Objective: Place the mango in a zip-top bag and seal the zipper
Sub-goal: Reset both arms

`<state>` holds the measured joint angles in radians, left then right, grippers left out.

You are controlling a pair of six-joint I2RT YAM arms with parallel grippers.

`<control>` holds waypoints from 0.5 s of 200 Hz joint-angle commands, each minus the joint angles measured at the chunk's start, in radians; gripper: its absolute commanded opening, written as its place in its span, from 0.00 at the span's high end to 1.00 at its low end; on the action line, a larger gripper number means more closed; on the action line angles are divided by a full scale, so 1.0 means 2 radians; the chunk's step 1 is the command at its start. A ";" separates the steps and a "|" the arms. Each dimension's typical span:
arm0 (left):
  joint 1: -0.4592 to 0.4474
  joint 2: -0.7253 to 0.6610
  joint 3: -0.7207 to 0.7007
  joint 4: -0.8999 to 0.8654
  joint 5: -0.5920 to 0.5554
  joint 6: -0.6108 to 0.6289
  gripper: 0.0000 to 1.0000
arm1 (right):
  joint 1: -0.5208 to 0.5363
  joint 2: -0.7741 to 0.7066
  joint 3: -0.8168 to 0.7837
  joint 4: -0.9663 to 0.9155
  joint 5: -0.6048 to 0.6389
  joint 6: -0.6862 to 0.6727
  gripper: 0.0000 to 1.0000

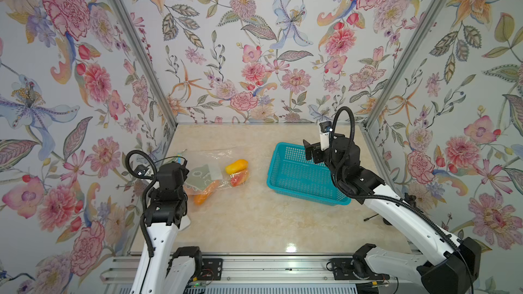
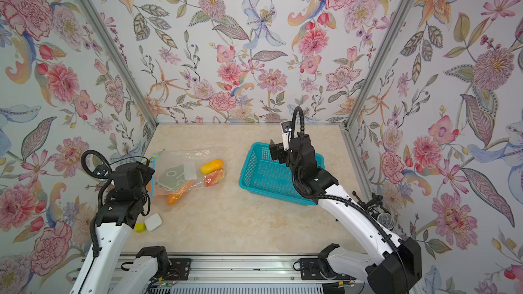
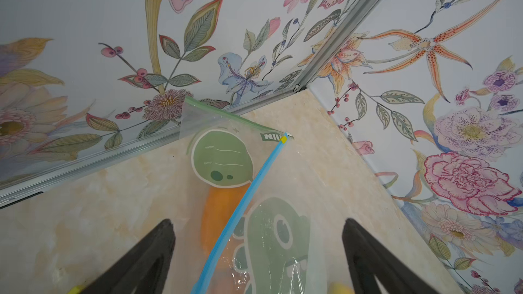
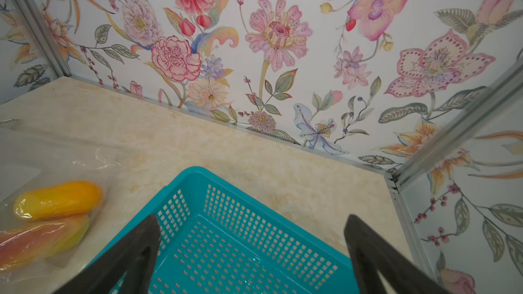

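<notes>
Left claw [image 3: 258, 222] agape over the zip-top bag [image 3: 226, 156]

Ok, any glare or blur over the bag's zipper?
Left wrist view: blue zipper sharp, no glare. In a top view: a glare spot on the table, well clear of the zip-top bag. Right wrist view: faint sheen on its film.

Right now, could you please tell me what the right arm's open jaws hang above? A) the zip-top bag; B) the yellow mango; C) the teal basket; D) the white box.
C: in the right wrist view the teal basket shows between the two jaws, and in both top views the right arm reaches over it; the zip-top bag lies apart.
</notes>
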<state>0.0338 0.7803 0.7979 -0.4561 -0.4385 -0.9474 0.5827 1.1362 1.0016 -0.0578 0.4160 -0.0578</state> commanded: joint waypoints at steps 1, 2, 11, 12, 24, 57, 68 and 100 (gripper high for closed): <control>0.002 -0.003 0.025 0.020 0.027 0.086 0.01 | -0.018 -0.050 -0.055 -0.020 0.071 0.042 0.00; 0.002 -0.002 0.024 0.023 0.031 0.089 0.01 | -0.019 -0.052 -0.058 -0.020 0.072 0.043 0.00; -0.003 -0.001 0.018 0.048 0.058 0.111 0.01 | -0.031 -0.071 -0.087 -0.021 0.082 0.049 0.00; -0.004 -0.001 0.016 0.051 0.061 0.114 0.01 | -0.032 -0.074 -0.091 -0.020 0.083 0.050 0.00; -0.022 0.007 0.002 0.092 0.078 0.135 0.01 | -0.053 -0.093 -0.128 -0.021 0.090 0.056 0.00; -0.099 0.072 -0.013 0.208 0.050 0.194 0.01 | -0.126 -0.127 -0.219 0.034 0.092 0.053 0.00; -0.101 0.098 -0.017 0.250 0.056 0.217 0.01 | -0.151 -0.136 -0.250 0.075 0.082 0.046 0.00; -0.099 0.153 -0.035 0.345 0.045 0.294 0.01 | -0.215 -0.130 -0.326 0.223 0.059 0.037 0.00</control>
<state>-0.1646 1.0439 0.7609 0.0254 -0.3275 -0.5266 0.2237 0.8722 0.4141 0.1207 0.5571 0.0151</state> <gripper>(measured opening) 0.989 0.996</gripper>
